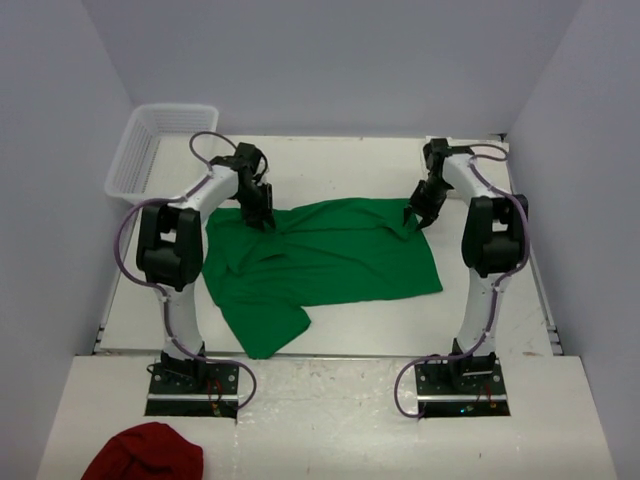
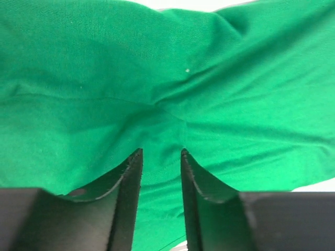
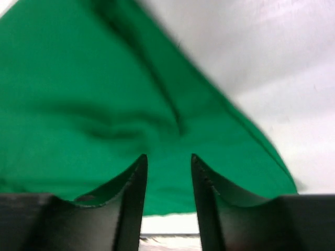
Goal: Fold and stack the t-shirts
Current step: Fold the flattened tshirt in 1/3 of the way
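One bright green t-shirt (image 1: 330,255) lies partly folded and rumpled across the white table (image 1: 480,320), with a sleeve flap trailing toward the near edge. My left gripper (image 1: 264,214) hovers at the shirt's far left corner. In the left wrist view the jaws of this gripper (image 2: 160,151) stand apart, with green cloth (image 2: 104,78) showing through the gap and nothing pinched. My right gripper (image 1: 416,214) is at the shirt's far right corner. Its jaws (image 3: 168,156) are also apart, just above the cloth's edge (image 3: 78,94), with bare table (image 3: 272,78) beyond.
A white mesh basket (image 1: 150,145) stands at the back left corner of the table. A dark red cloth (image 1: 145,455) lies on the near ledge beside the left arm's base. Grey walls close in on three sides.
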`<state>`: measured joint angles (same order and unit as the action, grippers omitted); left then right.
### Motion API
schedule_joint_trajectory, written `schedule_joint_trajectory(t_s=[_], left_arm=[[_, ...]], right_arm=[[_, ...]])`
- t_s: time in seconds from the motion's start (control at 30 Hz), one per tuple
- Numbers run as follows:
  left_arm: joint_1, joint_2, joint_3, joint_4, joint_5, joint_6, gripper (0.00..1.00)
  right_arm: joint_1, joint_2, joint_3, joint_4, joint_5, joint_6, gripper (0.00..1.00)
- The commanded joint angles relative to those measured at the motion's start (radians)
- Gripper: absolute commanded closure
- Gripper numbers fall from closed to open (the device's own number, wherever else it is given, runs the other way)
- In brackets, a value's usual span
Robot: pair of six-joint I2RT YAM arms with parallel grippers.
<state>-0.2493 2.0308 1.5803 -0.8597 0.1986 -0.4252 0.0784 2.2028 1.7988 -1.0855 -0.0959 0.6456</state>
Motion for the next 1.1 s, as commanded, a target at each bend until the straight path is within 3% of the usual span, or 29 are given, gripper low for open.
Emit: schedule_joint_trajectory(t_s=[0.0,0.1,0.23,0.3,0.47,0.6,0.63,0.83,1.07], left_arm=[[0.004,-0.078,0.043,0.008,0.025,0.022,0.62],[-0.004,-0.092,0.040,0.014,0.016,0.019,0.57],[-0.007,-0.127,0.009,0.048,0.001,0.008,0.53],[-0.010,-0.135,-0.006,0.054,-0.004,0.005,0.53],[-0.022,-0.138,-0.025,0.060,-0.004,0.003,0.52],[-0.025,-0.144,-0.026,0.064,0.004,0.000,0.52],[-0.025,-0.146,-0.025,0.064,0.005,0.000,0.52],[-0.027,-0.165,-0.035,0.059,0.002,0.006,0.52],[-0.027,-0.161,-0.042,0.062,0.005,0.008,0.52]], right_arm=[[0.004,-0.250,-0.082,0.194,-0.065,-0.040,0.57],[0.007,-0.293,-0.099,0.171,-0.076,-0.055,0.44],[0.008,-0.371,-0.234,0.219,-0.099,-0.032,0.42],[0.008,-0.411,-0.348,0.249,-0.140,0.018,0.47],[0.004,-0.505,-0.646,0.556,-0.337,0.299,0.49],[0.007,-0.545,-0.821,0.859,-0.392,0.512,0.34],[0.009,-0.545,-0.826,0.880,-0.393,0.550,0.31],[0.004,-0.568,-0.797,0.881,-0.275,0.588,0.32],[-0.003,-0.522,-0.734,0.730,-0.157,0.654,0.40]])
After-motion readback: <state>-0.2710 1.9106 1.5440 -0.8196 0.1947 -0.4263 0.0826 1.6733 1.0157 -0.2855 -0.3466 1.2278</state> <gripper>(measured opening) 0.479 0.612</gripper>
